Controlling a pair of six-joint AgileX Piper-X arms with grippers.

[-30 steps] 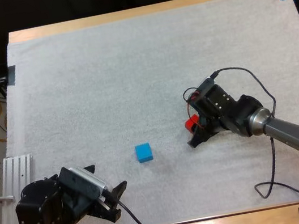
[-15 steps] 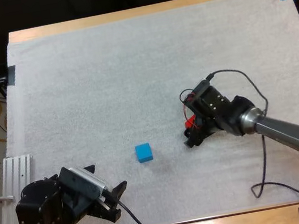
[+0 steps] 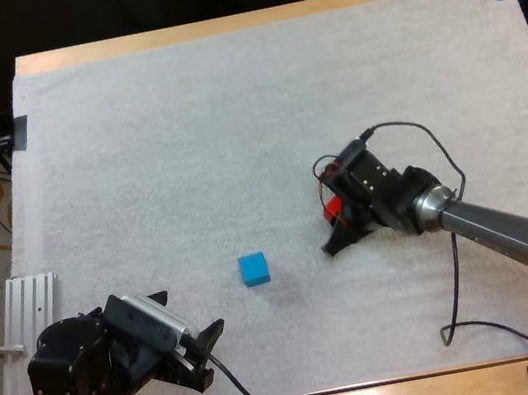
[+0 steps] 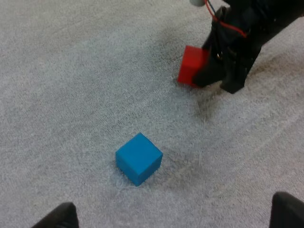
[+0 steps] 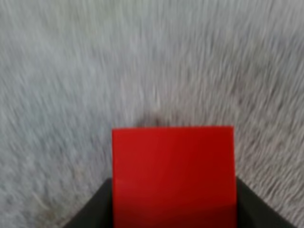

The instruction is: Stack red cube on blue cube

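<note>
reading the scene from my left side across: my left gripper [image 3: 191, 343] sits high at the near edge of the white mat [image 3: 229, 112], fingers [image 4: 58, 216] spread wide with nothing between them. i judge it is parked there to keep the work area free, while its camera looks over both cubes.

next comes the blue cube [image 3: 253, 268], alone on the mat, flat on its base, clear of both grippers. it is the base of the stack, so it lies untouched with its top face free.

to its right, well apart from it, is the red cube [image 3: 331, 210]. my right gripper [image 3: 339, 225] is closed on it: the right wrist view shows a dark finger [image 5: 92, 209] pressing each side of the cube, near its lower part. the upper part and the front face are bare, which i judge leaves room to set it down squarely. from the left wrist view the red cube [image 4: 191, 71] sits at or just above the mat; i cannot tell which.

markings: no brand, label or writing is readable on either cube, on the mat or on the arms.
</note>
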